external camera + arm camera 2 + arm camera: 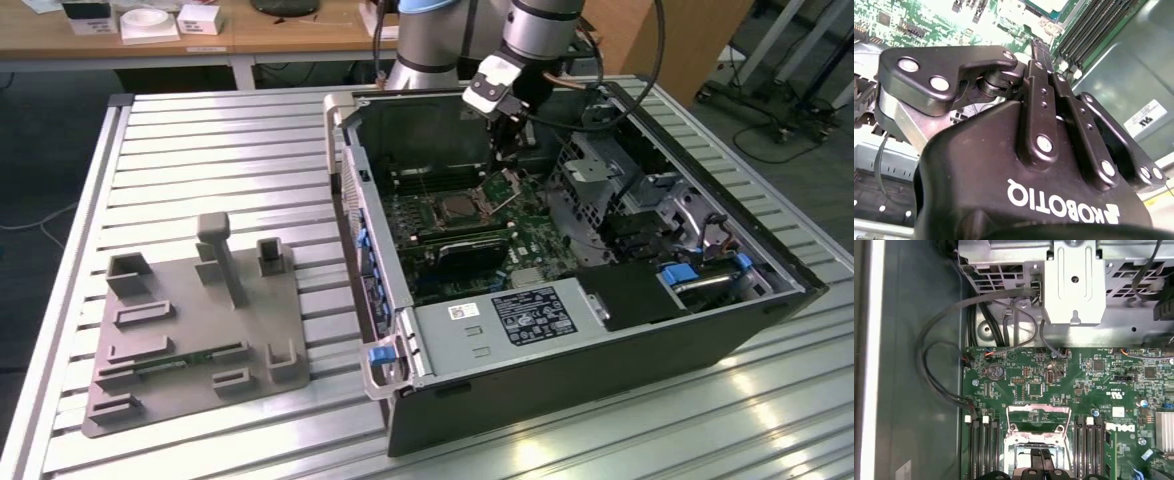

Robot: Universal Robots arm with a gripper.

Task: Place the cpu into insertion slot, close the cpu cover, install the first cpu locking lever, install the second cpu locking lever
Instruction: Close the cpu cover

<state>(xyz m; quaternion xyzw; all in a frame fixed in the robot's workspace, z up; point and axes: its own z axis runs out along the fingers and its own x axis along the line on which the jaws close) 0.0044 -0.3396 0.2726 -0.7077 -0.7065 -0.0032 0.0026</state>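
The gripper point(1041, 457) hung over the insertion slot point(461, 207), fingers point(1039, 95) narrow, holding nothing visible. The cpu cover point(1039, 416) stood raised at the slot's 2 o'clock in the exterior view; whether the cpu was seated, I couldn't tell; an off-centre push might slip off the thin frame onto the socket.

Motherboard point(1054, 385) is green, cpu cover point(1039, 408) apparently silvery.

an open computer case point(574, 400) lies on the slatted metal tabletop point(214, 150), with a grey plastic holder point(174, 350) near it.
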